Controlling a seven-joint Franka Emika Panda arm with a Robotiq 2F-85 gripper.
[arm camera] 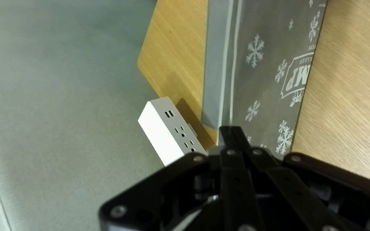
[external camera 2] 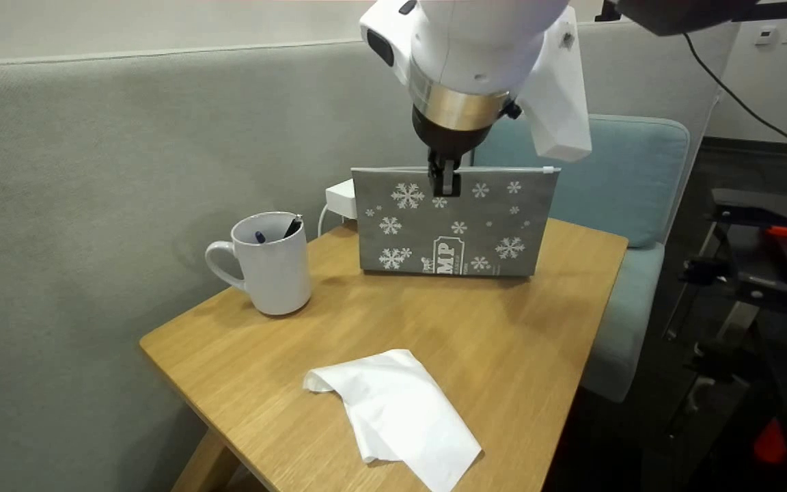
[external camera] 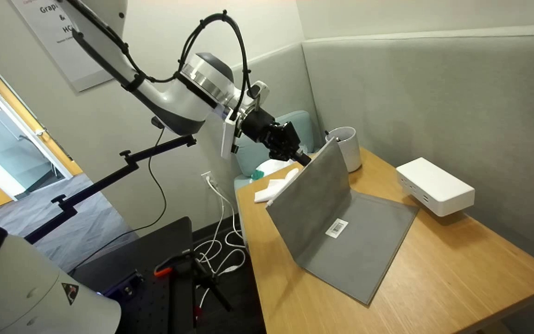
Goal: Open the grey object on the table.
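The grey folder (external camera: 353, 243) lies partly flat on the table (external camera: 457, 278), plain inside with a white label. Its other half stands raised at a fold, its snowflake face (external camera 2: 458, 225) turned outward; that face also shows in the wrist view (arm camera: 271, 70). My gripper (external camera 2: 445, 188) has its fingertips together, in front of the snowflake face just below the raised top edge. In the wrist view the shut fingertips (arm camera: 231, 130) overlap the strip by that edge, with nothing seen between them. I cannot tell if they touch it. In an exterior view the gripper (external camera: 305, 158) is behind the raised half.
A white mug (external camera 2: 274, 263) with pens stands near the table edge, beside the raised half. A crumpled white sheet (external camera 2: 404, 417) lies on the table. A white outlet box (external camera: 435, 187) sits at the table edge by the grey padded bench wall (external camera: 424, 102).
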